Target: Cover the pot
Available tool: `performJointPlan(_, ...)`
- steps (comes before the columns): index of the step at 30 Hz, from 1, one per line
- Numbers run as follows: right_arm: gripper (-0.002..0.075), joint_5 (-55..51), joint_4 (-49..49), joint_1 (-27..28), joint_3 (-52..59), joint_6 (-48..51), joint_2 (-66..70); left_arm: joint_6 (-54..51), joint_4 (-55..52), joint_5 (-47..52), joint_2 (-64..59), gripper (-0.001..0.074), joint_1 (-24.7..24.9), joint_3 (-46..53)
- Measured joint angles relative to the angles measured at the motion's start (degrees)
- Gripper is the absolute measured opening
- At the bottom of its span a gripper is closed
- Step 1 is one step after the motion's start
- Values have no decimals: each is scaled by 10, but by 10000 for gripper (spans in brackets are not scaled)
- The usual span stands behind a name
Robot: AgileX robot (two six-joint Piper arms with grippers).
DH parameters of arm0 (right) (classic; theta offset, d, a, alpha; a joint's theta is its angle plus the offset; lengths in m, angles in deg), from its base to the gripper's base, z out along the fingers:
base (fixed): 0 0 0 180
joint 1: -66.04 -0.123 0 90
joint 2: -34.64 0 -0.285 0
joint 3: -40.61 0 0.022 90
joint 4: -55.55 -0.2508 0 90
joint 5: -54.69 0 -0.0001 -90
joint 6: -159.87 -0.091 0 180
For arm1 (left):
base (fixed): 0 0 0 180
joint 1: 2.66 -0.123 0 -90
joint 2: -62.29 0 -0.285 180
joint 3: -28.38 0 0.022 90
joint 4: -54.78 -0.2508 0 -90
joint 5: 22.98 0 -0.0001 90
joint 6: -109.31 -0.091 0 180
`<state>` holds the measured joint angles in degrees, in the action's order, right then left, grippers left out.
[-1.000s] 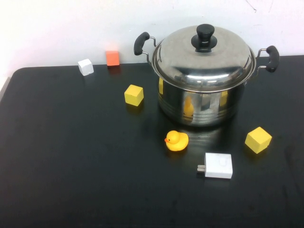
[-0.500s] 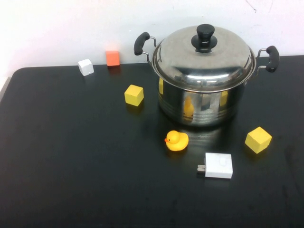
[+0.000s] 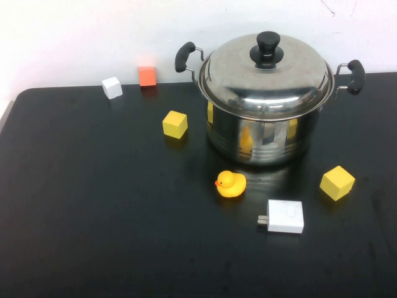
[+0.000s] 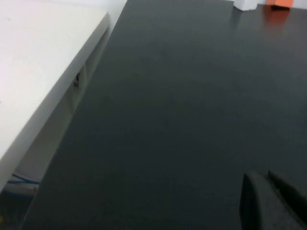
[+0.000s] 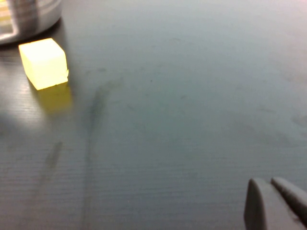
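Pot (image 3: 263, 133) standing upright at counter (image 3: 93, 205) rear right, lid (image 3: 267, 77) on, handles pointing left-right. Left gripper (image 4: 268, 201) and right gripper (image 5: 273, 203) hovering low, fingers pressed together, holding nothing.

A black table (image 3: 93, 205) with a faintly grained top stands against a plain white wall (image 3: 74, 37); beside its left edge sits a white shelf unit (image 4: 43, 81)
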<state>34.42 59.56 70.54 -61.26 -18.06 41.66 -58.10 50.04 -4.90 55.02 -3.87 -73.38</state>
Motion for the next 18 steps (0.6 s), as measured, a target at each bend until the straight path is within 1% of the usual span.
performJointPlan(6,-2,0,0,0,0,0,0,-53,2,1,1,-1,36,0)
performJointPlan(13,-2,0,0,0,0,0,0,-58,5,1,1,-1,36,0)
performJointPlan(18,-2,0,0,0,0,0,0,-60,35,1,1,-1,37,0)
